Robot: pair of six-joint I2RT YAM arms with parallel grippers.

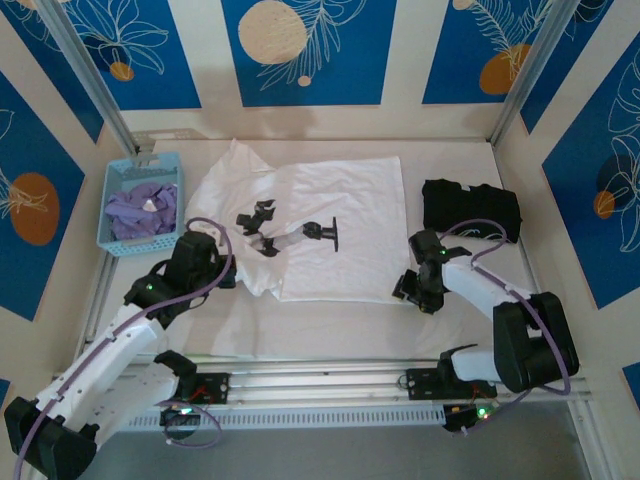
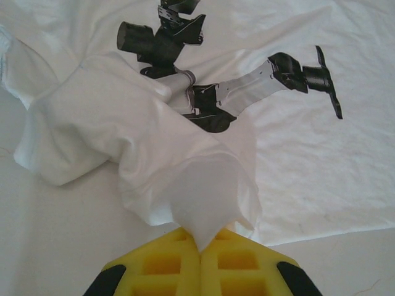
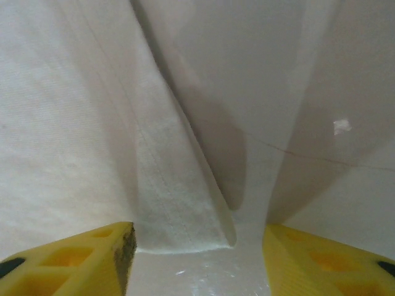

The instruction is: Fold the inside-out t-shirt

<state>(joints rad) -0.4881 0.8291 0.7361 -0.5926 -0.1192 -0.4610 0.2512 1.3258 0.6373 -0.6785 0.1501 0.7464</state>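
Note:
The white t-shirt point(image 1: 340, 215) lies spread in the middle of the table, its dark graphic print point(image 1: 290, 232) facing up. Its lower left part is bunched and folded over toward the print. My left gripper point(image 1: 222, 268) is at that bunch. In the left wrist view the yellow fingers point(image 2: 166, 265) are shut on a peak of the shirt's fabric point(image 2: 203, 197), just below the print point(image 2: 247, 92). My right gripper point(image 1: 405, 288) sits at the shirt's lower right corner. It is open point(image 3: 197, 262), and the hemmed corner point(image 3: 179, 209) lies flat on the table between its fingers.
A blue basket point(image 1: 112, 205) holding a lavender garment point(image 1: 145, 208) stands at the back left. A folded black garment point(image 1: 470, 208) lies at the back right, behind my right arm. Bare white table point(image 1: 330, 330) runs along the front of the shirt.

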